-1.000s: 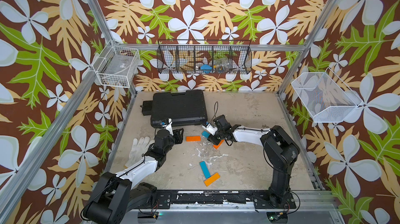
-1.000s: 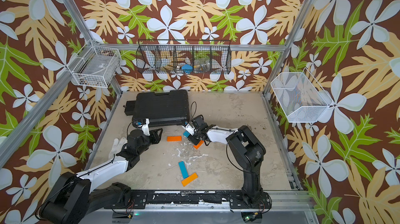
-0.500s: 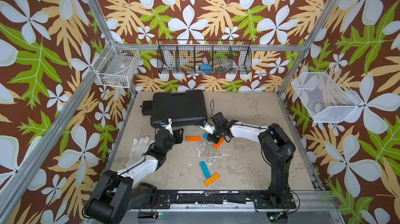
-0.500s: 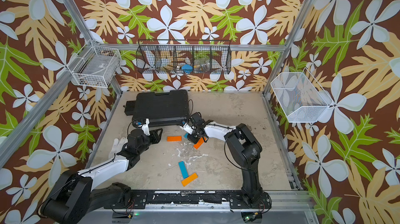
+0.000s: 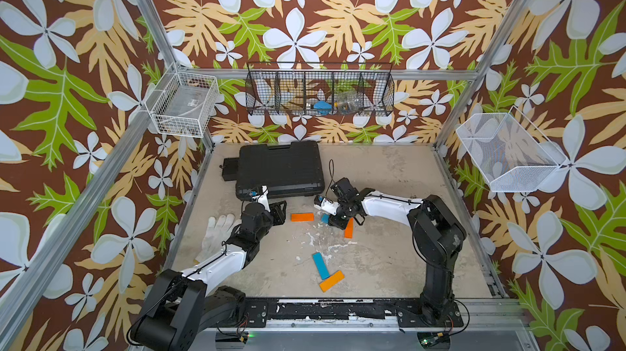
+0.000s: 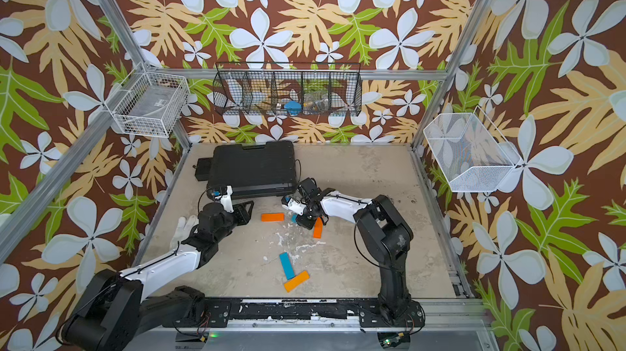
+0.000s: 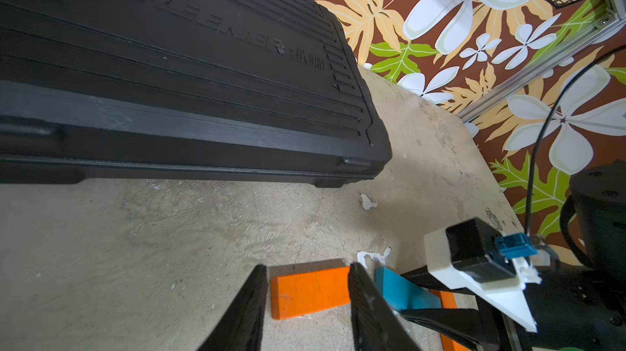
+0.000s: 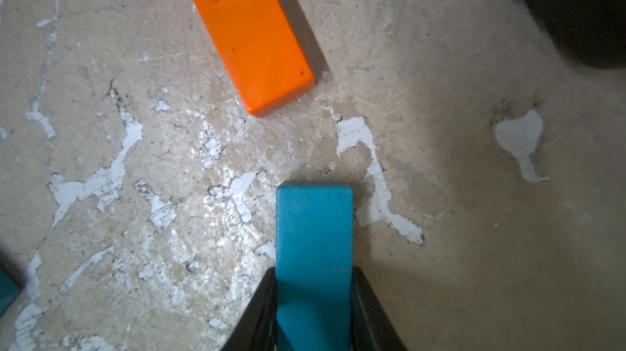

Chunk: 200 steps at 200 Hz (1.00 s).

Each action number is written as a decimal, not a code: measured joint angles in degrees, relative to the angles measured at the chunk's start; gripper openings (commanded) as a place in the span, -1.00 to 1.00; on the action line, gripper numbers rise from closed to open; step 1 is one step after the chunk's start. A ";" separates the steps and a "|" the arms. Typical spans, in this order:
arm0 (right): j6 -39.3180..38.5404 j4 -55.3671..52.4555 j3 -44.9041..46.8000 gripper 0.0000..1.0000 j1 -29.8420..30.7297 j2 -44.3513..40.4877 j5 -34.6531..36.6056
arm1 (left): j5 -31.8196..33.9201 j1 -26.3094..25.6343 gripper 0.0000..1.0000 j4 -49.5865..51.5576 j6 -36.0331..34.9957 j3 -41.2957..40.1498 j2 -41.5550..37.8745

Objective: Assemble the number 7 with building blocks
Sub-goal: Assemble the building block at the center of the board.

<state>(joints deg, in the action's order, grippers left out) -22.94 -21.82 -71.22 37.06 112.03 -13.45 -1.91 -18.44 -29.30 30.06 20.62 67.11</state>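
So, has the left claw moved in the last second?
No. The left claw sits in the same spot below the black case, just short of the orange bar.

Walled on three sides with wallpaper point(image 5: 305, 10): brown ground, pale blossoms, tan fronds, green leaves. Framed by aluminium posts point(image 5: 154, 20) rising at the back corners, with a rail along the back wall. Hung with a black wire basket point(image 5: 267, 95) on the back wall, split into compartments; a white wire basket point(image 5: 169, 119) at the back left corner; a white mesh basket point(image 5: 508, 163) on the right wall. Floored by a beige worktop point(image 5: 389, 169), scuffed and stained, chipped white near the middle. Lit evenly from above, with soft shadows only.
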 measured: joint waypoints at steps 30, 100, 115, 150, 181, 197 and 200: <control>-1.92 0.98 0.50 -0.46 0.07 -0.09 -0.02 | 0.44 0.00 -0.14 -0.02 0.00 -0.37 -0.87; -4.61 2.93 -0.46 -0.59 1.46 1.22 0.09 | 0.61 0.02 -0.14 0.00 -0.02 -0.33 0.31; -5.81 3.56 -0.46 -0.59 2.51 1.20 1.40 | 0.61 0.02 -0.14 0.11 -0.04 -0.09 0.63; -7.58 2.78 -1.57 -0.53 3.02 1.88 1.75 | 0.61 0.02 -0.14 0.17 -0.24 0.31 1.53; -8.85 2.93 -2.60 -0.46 3.04 2.99 1.62 | 0.83 0.02 -0.14 0.20 -0.44 0.42 2.14; -9.86 3.80 -2.78 -0.44 3.10 3.52 1.55 | 1.05 0.02 -0.14 0.24 -0.46 0.52 2.40; -10.12 3.87 -2.75 -0.43 3.10 3.54 1.60 | 1.05 0.02 -0.14 0.26 -0.46 0.57 2.45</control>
<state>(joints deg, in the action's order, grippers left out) -33.06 -17.96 -73.97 40.16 115.57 -11.86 -0.86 -18.41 -29.04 29.61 21.19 69.56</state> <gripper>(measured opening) 0.336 0.430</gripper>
